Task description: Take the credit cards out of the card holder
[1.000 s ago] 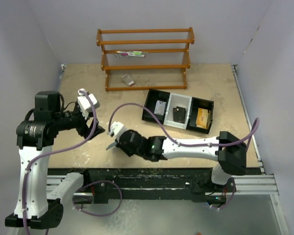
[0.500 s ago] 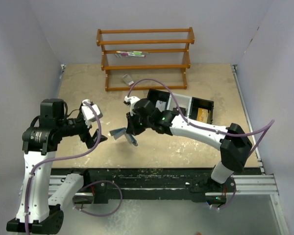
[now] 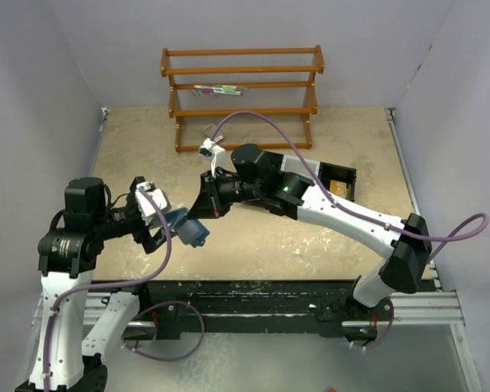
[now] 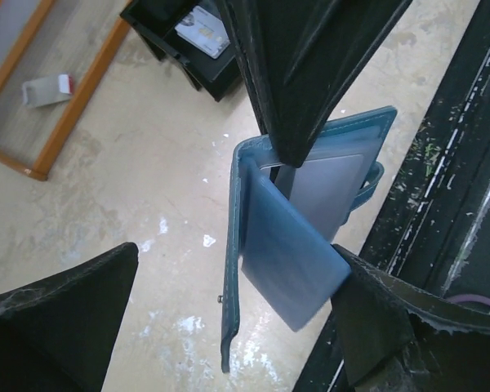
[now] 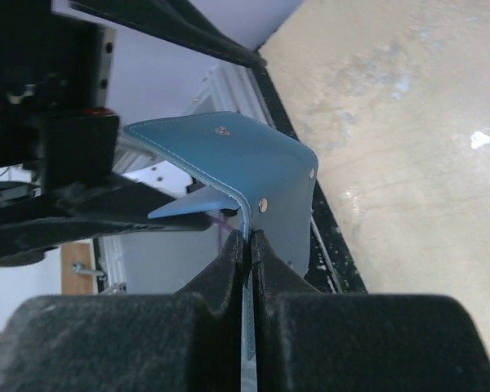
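Observation:
The teal-blue card holder (image 3: pixel 191 231) hangs open in the air near the table's front edge. My right gripper (image 3: pixel 207 204) is shut on its folded edge (image 5: pixel 243 214) and holds it from the right. In the left wrist view the card holder (image 4: pixel 235 245) shows a grey credit card (image 4: pixel 331 192) in its pocket. A blue flat piece (image 4: pixel 284 260) sticks out, either a flap or a card. My left gripper (image 4: pixel 233 327) is wide open around the card holder's lower end, its right finger (image 4: pixel 392 327) at the blue piece's corner. My left gripper (image 3: pixel 165 229) is beside the card holder in the top view.
A black three-compartment tray (image 3: pixel 349 174) lies behind my right arm, with an orange-brown item (image 3: pixel 338 192) in its right compartment and a grey card (image 4: pixel 204 37) in another. A wooden rack (image 3: pixel 241 98) stands at the back, a small grey item (image 3: pixel 213 133) before it.
My right arm has lifted the card holder from low over the table and carried it left, between my left gripper's open fingers. My left arm has shifted down and forward.

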You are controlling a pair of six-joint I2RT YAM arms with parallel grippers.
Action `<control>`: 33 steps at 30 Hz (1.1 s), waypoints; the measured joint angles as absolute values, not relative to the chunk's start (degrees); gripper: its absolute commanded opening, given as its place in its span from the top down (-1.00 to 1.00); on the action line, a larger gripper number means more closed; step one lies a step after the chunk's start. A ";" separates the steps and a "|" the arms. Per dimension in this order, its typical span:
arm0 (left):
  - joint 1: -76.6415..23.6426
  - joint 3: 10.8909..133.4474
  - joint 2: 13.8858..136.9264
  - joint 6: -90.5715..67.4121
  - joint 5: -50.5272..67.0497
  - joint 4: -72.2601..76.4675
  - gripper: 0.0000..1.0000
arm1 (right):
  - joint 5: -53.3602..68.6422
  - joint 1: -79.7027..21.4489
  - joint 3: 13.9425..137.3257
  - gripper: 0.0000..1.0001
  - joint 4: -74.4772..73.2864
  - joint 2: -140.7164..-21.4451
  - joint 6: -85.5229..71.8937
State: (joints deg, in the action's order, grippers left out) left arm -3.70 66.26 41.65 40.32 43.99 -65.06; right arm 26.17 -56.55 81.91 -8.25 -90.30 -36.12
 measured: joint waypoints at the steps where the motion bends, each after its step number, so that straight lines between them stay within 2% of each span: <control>1: -3.70 66.15 41.21 40.38 43.46 -64.82 -0.84 | 27.16 -56.55 81.91 1.00 -7.62 -89.91 -36.58; 6: -3.70 66.28 39.24 41.28 43.31 -65.47 0.00 | 32.27 -56.42 81.89 1.00 -4.73 -89.30 -37.89; 11: -3.68 71.33 42.09 41.17 45.12 -69.10 0.59 | 38.74 -55.72 78.98 1.00 0.19 -87.90 -38.13; 14: -3.70 74.94 43.75 41.06 47.99 -72.42 0.82 | 41.78 -55.24 76.34 1.00 3.51 -86.13 -38.33; 19: -3.70 80.40 46.70 38.59 54.13 -77.67 0.92 | 47.03 -54.57 74.52 1.00 7.14 -84.03 -38.50; 22: -3.66 82.96 49.10 35.94 57.19 -79.53 0.97 | 49.63 -54.24 74.48 0.88 7.88 -83.48 -38.50; 26: -3.60 85.91 53.56 31.18 62.11 -81.06 0.94 | 52.34 -53.45 74.11 0.56 8.40 -82.41 -38.68; 31: -3.51 89.76 60.14 27.99 68.62 -83.61 0.95 | 54.33 -53.19 74.11 -0.01 9.06 -82.11 -38.85; 33: -3.51 90.76 62.48 27.94 70.67 -84.62 0.95 | 54.83 -53.17 74.13 -0.10 8.86 -82.11 -38.57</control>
